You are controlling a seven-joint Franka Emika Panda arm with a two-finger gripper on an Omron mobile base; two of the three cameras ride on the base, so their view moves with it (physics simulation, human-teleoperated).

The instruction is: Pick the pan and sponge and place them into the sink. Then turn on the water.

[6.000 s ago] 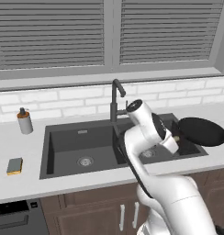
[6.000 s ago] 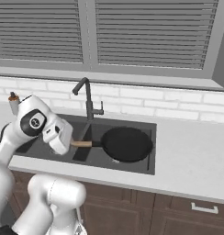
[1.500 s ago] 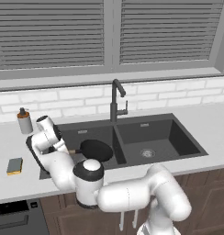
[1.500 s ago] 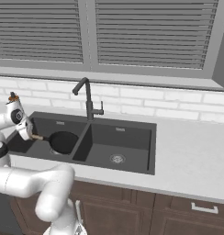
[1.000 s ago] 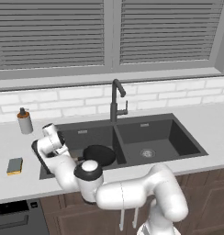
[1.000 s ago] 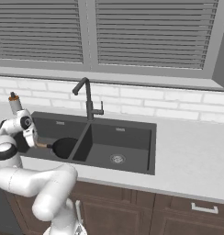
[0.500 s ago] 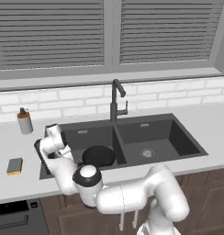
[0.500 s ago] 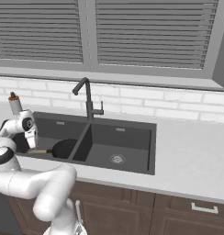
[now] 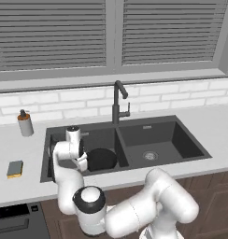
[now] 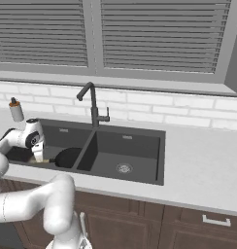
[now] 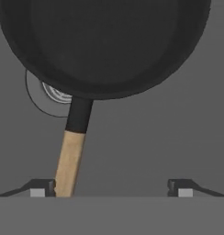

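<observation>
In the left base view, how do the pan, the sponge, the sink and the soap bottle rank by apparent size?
1. sink
2. pan
3. soap bottle and sponge look alike; unsure.

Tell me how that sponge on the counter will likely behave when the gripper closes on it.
The sponge is a small two-layer block lying flat on the counter, so it probably squashes under the fingers and weighs little. Its flat, boxy shape suggests it won't roll. Being low, it may slide if nudged sideways rather than tip.

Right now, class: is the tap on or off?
Off. No blue stream falls from the faucet spout into the sink in either base view; the pan lies in the left basin.
</observation>
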